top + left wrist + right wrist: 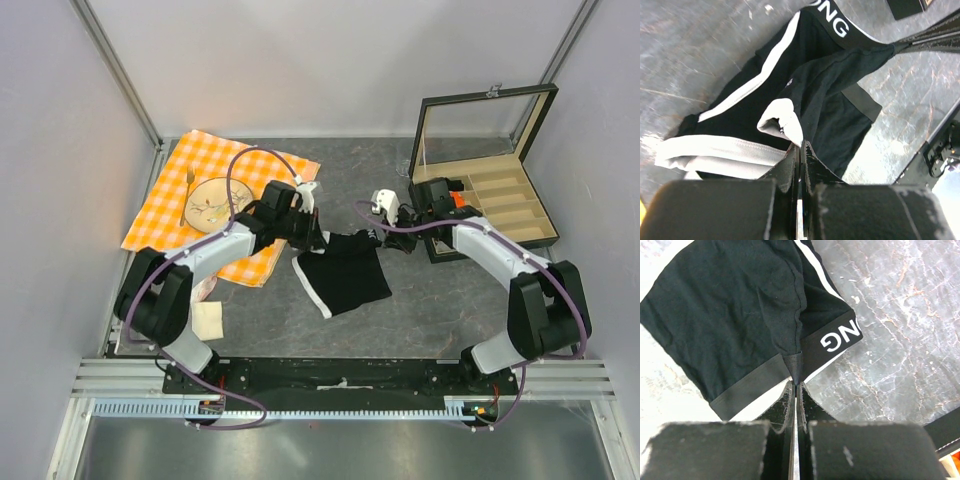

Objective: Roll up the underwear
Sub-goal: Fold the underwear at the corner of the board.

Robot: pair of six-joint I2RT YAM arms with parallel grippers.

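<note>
We see the underwear (343, 272) at the middle of the table (420, 320), black with white trim and a black waistband that shows a few white letters. Its far edge is held up between our two grippers, and the rest spreads toward the near side, lying on the grey marbled top with a white-trimmed edge on the left.

Our left gripper (800, 148) has its fingers pressed together on a fold of the fabric, just beside a curled flap with a white lining. From there the cloth runs taut to the other corner. Our right gripper (795, 384) is pinched tight on a black fold next to the end of the waistband.

To the left, under our left arm, lies an orange checked cloth (165, 215) with a plate (212, 203) on it. A small white square (208, 321) sits near that arm's base. To the right, just behind our right wrist, stands a box (505, 205) with slotted compartments, its glass lid raised
</note>
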